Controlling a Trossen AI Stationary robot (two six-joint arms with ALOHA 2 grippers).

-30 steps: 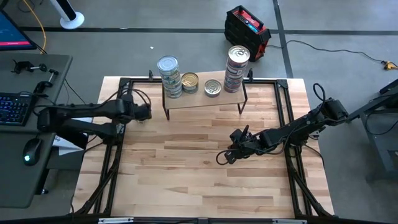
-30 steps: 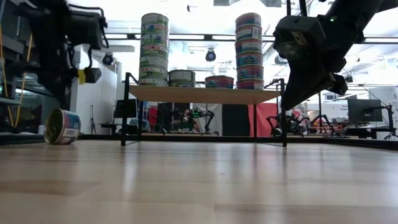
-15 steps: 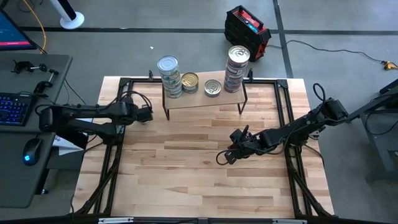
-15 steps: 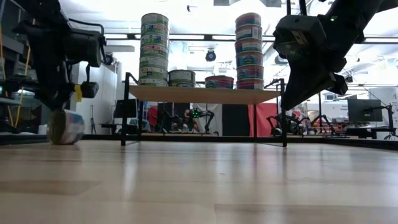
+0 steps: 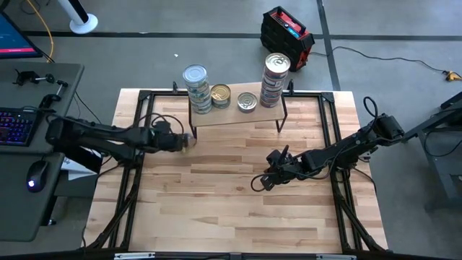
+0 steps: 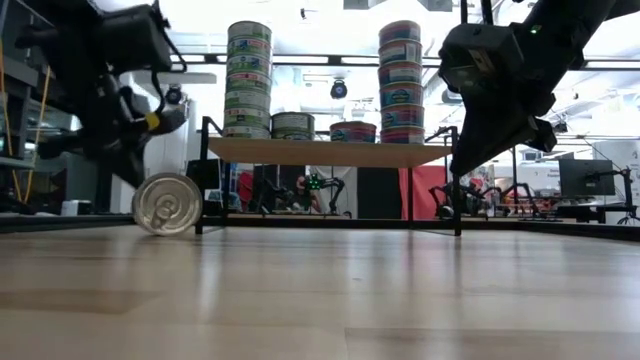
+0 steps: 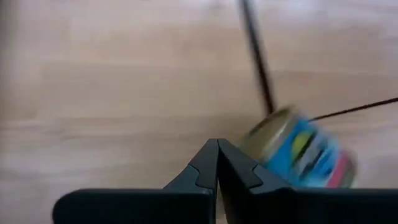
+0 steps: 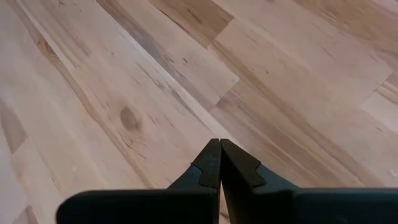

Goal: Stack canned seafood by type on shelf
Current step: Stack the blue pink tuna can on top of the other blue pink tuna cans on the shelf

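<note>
The shelf [image 5: 234,115] stands at the table's far middle. It carries two tall stacks of canned seafood [image 5: 196,88] [image 5: 275,76], with two single tins [image 5: 221,95] [image 5: 247,102] between them. One loose tin [image 6: 167,204] lies on its side on the table near the shelf's left legs, its silver pull-tab lid facing the near edge. My left gripper [image 7: 217,149] is shut, slanting down right beside this tin [image 7: 301,152]. My right gripper [image 5: 258,183] hangs shut over bare wood [image 8: 124,118] right of the table's middle. My left gripper has its shut fingers [image 7: 249,171] close against the loose tin's labelled side wall [image 7: 273,143], slanting down from the table's left. The picture is blurred there, so I cannot tell whether the finger's outer side touches the tin. The tin lies on its side on the table.
A black metal frame [image 5: 137,97] runs along the table's edges. A desk with a keyboard [image 5: 14,124] and a mouse stands off the left side, and a red and black box [image 5: 286,35] lies on the floor beyond the shelf.
My left gripper has swung toward the table's right, toward the shelf's left legs, sinking and tipping further down. The loose tin has moved right with it along the table and turned about, so its lid now faces the near edge instead of its labelled side.
</note>
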